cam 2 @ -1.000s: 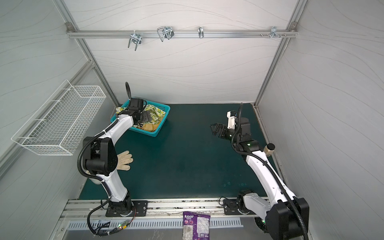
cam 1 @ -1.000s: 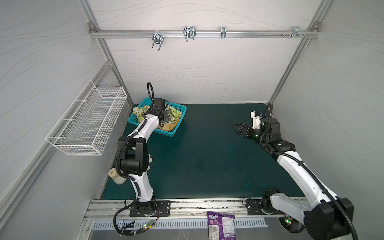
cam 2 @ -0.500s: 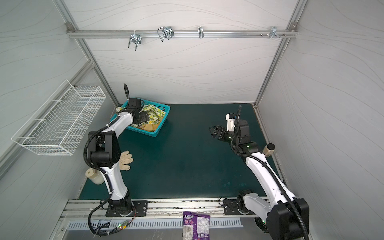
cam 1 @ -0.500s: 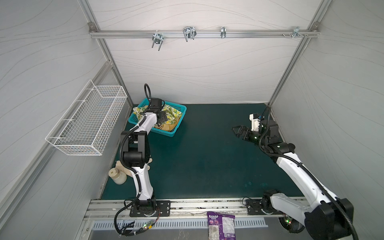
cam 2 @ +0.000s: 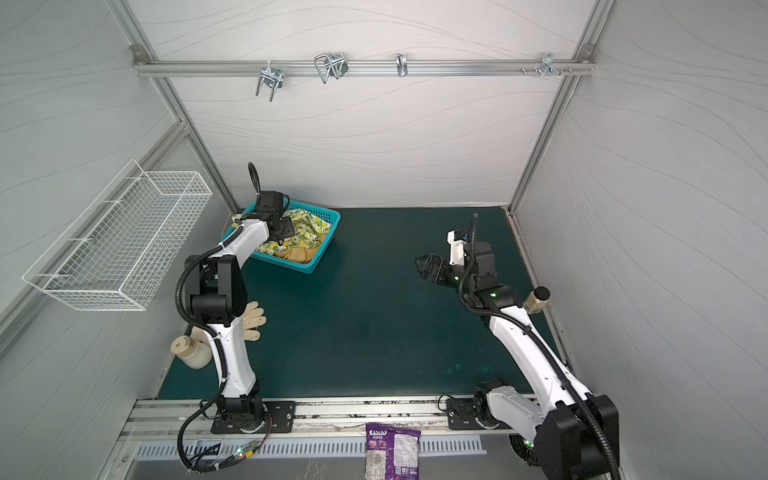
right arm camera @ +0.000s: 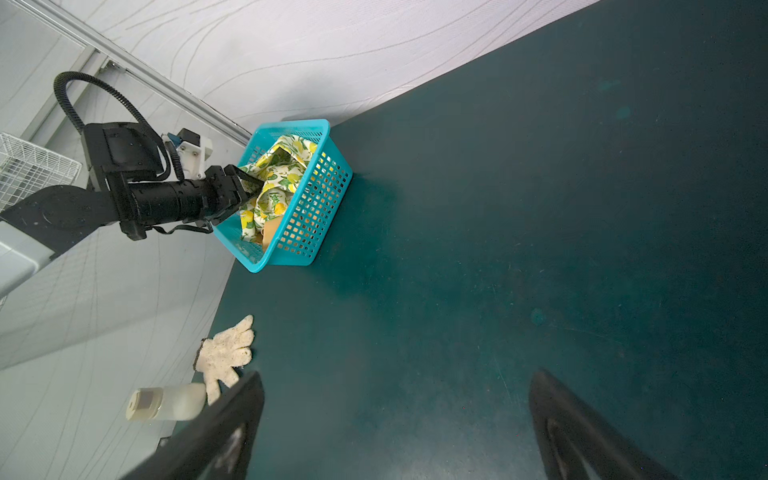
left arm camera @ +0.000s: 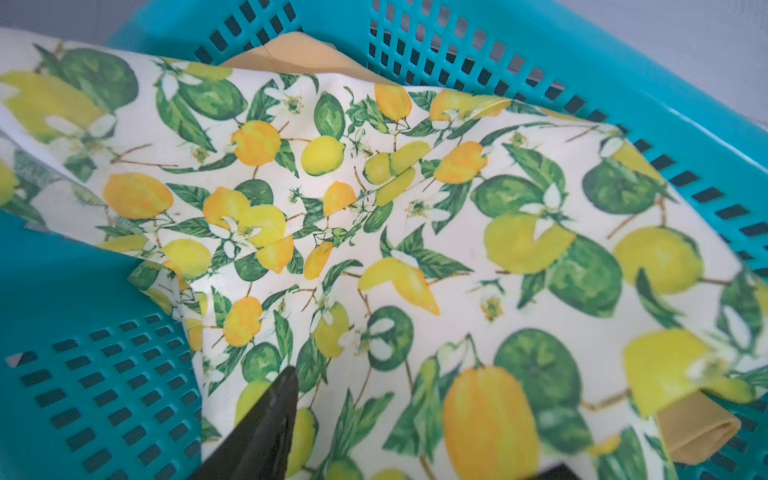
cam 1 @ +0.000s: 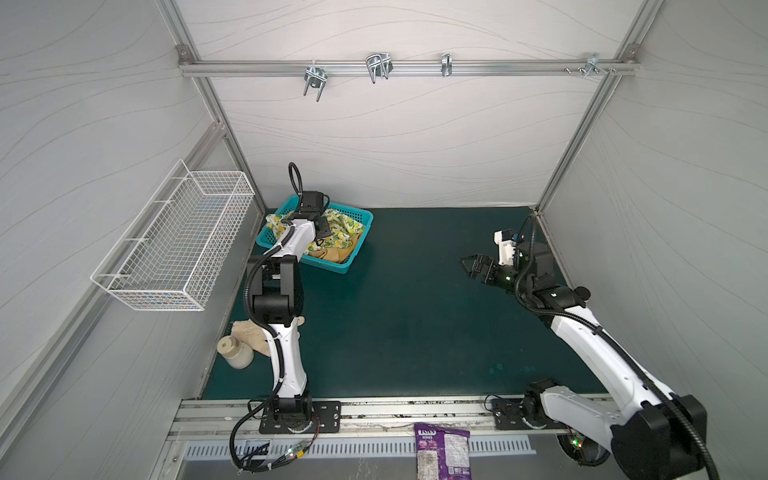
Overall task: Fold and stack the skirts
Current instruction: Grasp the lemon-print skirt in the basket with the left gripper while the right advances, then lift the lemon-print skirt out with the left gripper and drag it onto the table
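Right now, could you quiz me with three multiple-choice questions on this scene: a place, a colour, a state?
1. The lemon-print skirt lies: A in a drawer; B in the turquoise basket; C on a hanger.
2. The plain skirt beneath it is: A red; B blue; C mustard-yellow.
3. The right fingers are: A open and empty; B shut on a skirt; C shut on a spoon.
Answers: B, basket walls surround the cloth; C, a mustard edge peeks out; A, bare mat shows between them.
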`<state>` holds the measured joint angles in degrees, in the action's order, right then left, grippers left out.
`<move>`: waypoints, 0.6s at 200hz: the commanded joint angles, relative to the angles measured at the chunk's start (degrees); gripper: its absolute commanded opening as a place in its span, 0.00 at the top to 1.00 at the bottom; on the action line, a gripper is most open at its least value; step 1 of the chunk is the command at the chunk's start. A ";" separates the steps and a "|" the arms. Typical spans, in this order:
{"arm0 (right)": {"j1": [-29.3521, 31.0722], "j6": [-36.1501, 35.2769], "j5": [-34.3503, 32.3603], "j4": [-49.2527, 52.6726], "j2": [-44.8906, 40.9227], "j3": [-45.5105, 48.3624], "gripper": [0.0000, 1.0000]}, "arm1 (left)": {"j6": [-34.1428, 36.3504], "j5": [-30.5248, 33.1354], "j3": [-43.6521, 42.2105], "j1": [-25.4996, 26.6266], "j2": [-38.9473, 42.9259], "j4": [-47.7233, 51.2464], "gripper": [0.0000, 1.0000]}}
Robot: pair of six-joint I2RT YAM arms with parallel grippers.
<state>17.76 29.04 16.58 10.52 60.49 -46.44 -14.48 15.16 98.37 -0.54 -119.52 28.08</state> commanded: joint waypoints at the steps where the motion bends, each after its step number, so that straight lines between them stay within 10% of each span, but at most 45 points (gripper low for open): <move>1: 0.54 0.67 0.07 -1.10 -0.96 0.94 0.01 | 0.15 -0.72 3.48 -0.69 -1.98 0.53 0.50; 56: 1.12 1.37 -0.41 -2.00 -1.81 2.29 0.01 | 0.05 -3.76 3.85 -0.79 0.06 1.19 0.98; 120: 1.86 2.33 -1.11 -2.97 -4.04 3.07 0.01 | -1.74 -9.08 1.01 0.48 9.12 0.78 1.00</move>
<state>18.87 30.55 16.43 9.45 58.30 -43.83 -14.39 9.26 99.42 -0.95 -117.45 29.95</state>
